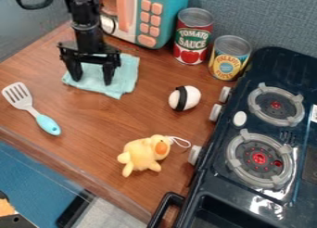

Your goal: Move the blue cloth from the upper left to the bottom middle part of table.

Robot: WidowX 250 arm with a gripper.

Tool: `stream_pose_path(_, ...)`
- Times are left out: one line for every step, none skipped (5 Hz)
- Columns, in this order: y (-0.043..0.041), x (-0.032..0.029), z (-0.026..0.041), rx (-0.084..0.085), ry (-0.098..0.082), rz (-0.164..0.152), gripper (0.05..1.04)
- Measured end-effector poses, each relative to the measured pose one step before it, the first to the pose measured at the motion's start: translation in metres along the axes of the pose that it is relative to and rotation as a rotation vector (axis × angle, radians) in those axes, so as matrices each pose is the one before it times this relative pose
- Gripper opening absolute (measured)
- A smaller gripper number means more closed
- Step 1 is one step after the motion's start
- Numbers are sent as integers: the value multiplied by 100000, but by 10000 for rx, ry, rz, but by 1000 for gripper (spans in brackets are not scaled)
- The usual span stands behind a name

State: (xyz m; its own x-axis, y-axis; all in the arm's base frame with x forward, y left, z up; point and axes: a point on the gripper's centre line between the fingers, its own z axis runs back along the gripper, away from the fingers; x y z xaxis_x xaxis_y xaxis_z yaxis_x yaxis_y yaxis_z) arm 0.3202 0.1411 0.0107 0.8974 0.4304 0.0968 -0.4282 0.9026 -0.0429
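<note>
- Floor (37, 164): nearest, below and left of the stove, blue with a pale grey patch; a long black thing (75, 208) lies on it.
- Table (93, 118): brown wood grain, spreading left from the stove; its near edge slants down towards the stove's near end.
- Stove (204, 201): dark blue and glossy, with a black handle (164, 208) at its near left corner, pale knobs (215, 112) along its left side and two grey-ringed burners (259, 159) with red dots.
- Duck (141, 154): yellow and soft, near the stove's left side, its white loop (180, 141) reaching towards the nearest knob.
- Spatula (47, 124): well left of the stove, turquoise handle end nearer to it than the slotted head.
- Ball (192, 97): white with a black band, left of the stove's farther knobs.
- Cloth (127, 85): light blue, well left of the stove, lying on the wood with low creases.
- Gripper (92, 79): black, also well left of the stove, pointing down over the cloth; its jaws are spread, cloth showing between them.
- Yellow can (229, 60): just left of the stove's far end.
- Red can (193, 37): farther left from the stove.
- Microwave (166, 18): teal, with pink buttons, beyond and left of the stove.
- Wall (272, 18): blue-grey and woven-looking, behind the stove.
</note>
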Motion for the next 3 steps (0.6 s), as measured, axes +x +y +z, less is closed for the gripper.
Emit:
stream_pose_path(-1178,-2830,616,-218,369,-844,999)
stream_pose_path(-960,-2991,252,-269,434,-849,999)
stream_pose_path(-775,-2590,-85,-73,404,-710,999)
